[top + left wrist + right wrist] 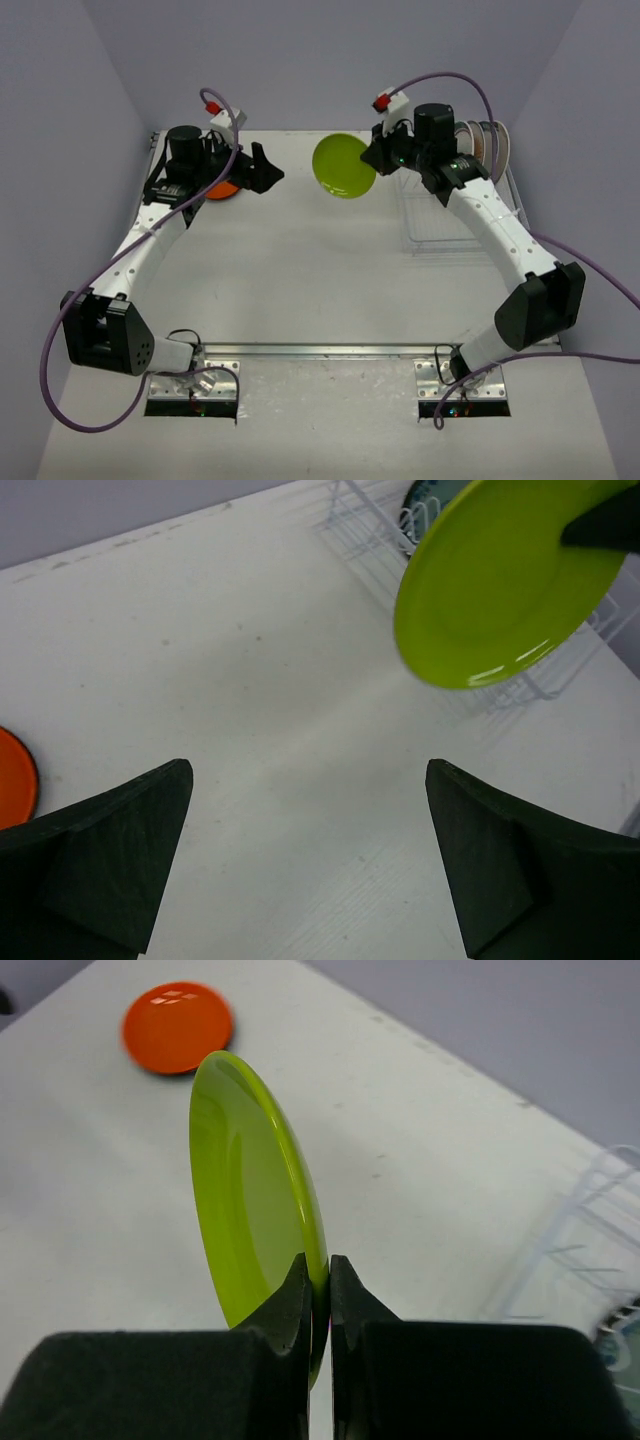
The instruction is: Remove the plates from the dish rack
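Note:
My right gripper (375, 158) is shut on the rim of a green plate (343, 166) and holds it on edge above the table, left of the dish rack (440, 228). In the right wrist view its jaws (318, 1270) pinch the green plate (250, 1190). The plate also shows in the left wrist view (500, 575). An orange plate (222, 190) lies flat on the table at the back left, partly hidden by my left arm. My left gripper (268, 172) is open and empty, just right of the orange plate (15, 777). Several plates (482, 142) stand in the rack's far end.
The wire rack (375, 540) runs along the table's right side; a teal plate (425, 500) shows in it. The orange plate (177, 1026) lies far across the table from the right wrist. Grey walls close in the back and sides.

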You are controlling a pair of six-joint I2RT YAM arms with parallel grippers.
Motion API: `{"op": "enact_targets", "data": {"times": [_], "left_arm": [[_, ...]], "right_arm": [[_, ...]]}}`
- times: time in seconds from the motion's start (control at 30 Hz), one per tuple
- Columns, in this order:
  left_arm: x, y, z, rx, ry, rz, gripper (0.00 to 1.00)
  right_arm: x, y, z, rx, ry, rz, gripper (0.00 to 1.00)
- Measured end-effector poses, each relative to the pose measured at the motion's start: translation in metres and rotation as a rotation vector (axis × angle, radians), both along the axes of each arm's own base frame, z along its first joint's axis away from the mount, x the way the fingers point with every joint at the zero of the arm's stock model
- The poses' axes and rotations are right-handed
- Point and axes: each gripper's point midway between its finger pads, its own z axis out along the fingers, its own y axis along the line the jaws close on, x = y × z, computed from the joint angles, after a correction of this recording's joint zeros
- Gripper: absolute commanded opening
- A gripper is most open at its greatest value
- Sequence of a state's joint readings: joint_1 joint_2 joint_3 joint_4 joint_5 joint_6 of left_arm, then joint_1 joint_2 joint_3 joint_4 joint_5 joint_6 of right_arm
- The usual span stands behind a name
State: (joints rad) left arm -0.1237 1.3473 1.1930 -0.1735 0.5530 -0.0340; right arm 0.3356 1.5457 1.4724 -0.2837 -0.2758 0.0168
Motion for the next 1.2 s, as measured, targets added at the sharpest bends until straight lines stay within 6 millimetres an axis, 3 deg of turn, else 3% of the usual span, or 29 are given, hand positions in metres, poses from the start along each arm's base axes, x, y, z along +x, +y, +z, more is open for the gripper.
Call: {"op": "enact_targets", "data": {"times": [0.13,0.23,0.43,0.47,0.53,0.57,0.6,0.63,0.7,0.77,0.9,1.07,1.13,1.2], "left_arm": [[-0.012,-0.019,-0.006,-0.049,0.065,-0.114,0.93],[-0.021,-0.028,-0.014,-0.066,0.113,-0.165,0.81],[-0.034,-0.043,-0.021,-0.079,0.156,-0.249,0.24],[-0.037,-0.045,-0.022,-0.083,0.163,-0.261,0.13],[-0.04,-0.048,-0.023,-0.085,0.171,-0.274,0.03],[-0.041,-0.048,-0.024,-0.082,0.172,-0.278,0.0],[-0.042,-0.049,-0.025,-0.077,0.173,-0.283,0.0],[-0.042,-0.049,-0.026,-0.074,0.174,-0.288,0.0],[-0.038,-0.046,-0.029,-0.059,0.175,-0.26,0.0],[-0.028,-0.037,-0.036,-0.043,0.183,-0.21,0.0],[0.004,0.0,-0.06,-0.006,0.226,-0.035,0.0],[0.074,0.104,-0.105,0.021,0.327,0.324,0.0],[0.09,0.151,-0.126,0.022,0.385,0.46,0.0],[0.102,0.184,-0.142,0.021,0.419,0.551,0.0]], "right_arm": [[-0.044,0.051,-0.018,0.045,0.115,0.191,0.0],[-0.064,0.072,-0.018,0.074,0.147,0.281,0.0],[-0.079,0.087,-0.018,0.101,0.183,0.334,0.0],[-0.079,0.088,-0.02,0.099,0.188,0.332,0.04],[-0.077,0.089,-0.024,0.098,0.203,0.32,0.1],[-0.076,0.088,-0.026,0.097,0.211,0.31,0.31],[-0.074,0.087,-0.028,0.096,0.217,0.296,0.58],[-0.072,0.086,-0.03,0.098,0.224,0.279,0.71],[-0.066,0.082,-0.033,0.101,0.237,0.236,0.94],[-0.061,0.076,-0.034,0.105,0.245,0.198,0.99],[-0.038,0.048,-0.04,0.108,0.259,0.071,0.99],[-0.003,-0.019,-0.053,0.077,0.263,-0.161,0.99],[0.005,-0.043,-0.06,0.054,0.261,-0.238,0.99],[0.005,-0.059,-0.074,0.019,0.275,-0.281,0.99]]}}
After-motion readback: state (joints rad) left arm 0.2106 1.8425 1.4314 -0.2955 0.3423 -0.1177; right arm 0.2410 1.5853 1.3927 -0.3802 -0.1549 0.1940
